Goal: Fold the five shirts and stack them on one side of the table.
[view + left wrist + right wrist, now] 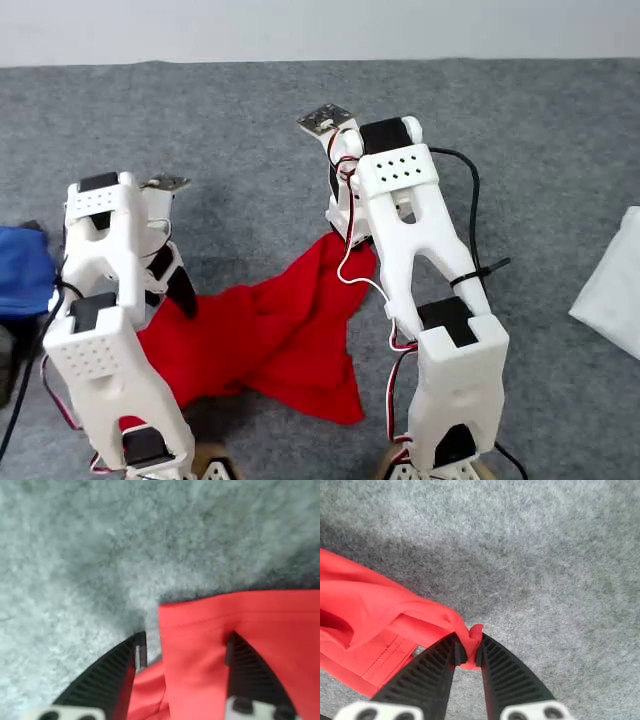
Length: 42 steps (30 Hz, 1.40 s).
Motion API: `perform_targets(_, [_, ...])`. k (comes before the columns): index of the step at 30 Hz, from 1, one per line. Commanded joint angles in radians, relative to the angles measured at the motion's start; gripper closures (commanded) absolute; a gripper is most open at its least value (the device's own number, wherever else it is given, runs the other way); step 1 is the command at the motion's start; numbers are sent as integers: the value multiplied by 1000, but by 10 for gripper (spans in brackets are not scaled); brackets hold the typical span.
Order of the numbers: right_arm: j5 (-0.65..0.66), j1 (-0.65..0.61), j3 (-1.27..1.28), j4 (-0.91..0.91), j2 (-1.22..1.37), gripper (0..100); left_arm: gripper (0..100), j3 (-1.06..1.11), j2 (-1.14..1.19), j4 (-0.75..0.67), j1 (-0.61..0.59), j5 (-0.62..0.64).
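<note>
Matt red cloth shirt (270, 340), rough grey felt table (250, 120)

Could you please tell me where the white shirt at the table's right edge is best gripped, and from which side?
I would pinch the white shirt at the corner pointing toward the table's middle, coming low from that side. It lies flat, so a corner offers a free edge to lift, and this one is nearest the right arm.
</note>
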Motion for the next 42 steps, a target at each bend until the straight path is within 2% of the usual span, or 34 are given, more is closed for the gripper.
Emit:
perform_targets(1, [-12, 8, -8, 41, -18, 988, 752, -31, 8, 25, 14, -8])
perform_targets(9, [-12, 8, -12, 41, -18, 988, 848, -31, 28, 66, 84, -18])
perform_targets(18, [-14, 8, -12, 41, -18, 988, 953, -31, -68, 66, 86, -17])
perform_targets(31, [-32, -28, -12, 41, -19, 988, 962, -31, -198, 68, 84, -12])
perform_targets(34, [-32, -21, -20, 42, -39, 988, 994, -31, -238, 69, 81, 15])
perform_targets(42, [-31, 59, -95, 42, -245, 988, 994, -47, -566, 64, 103, 20])
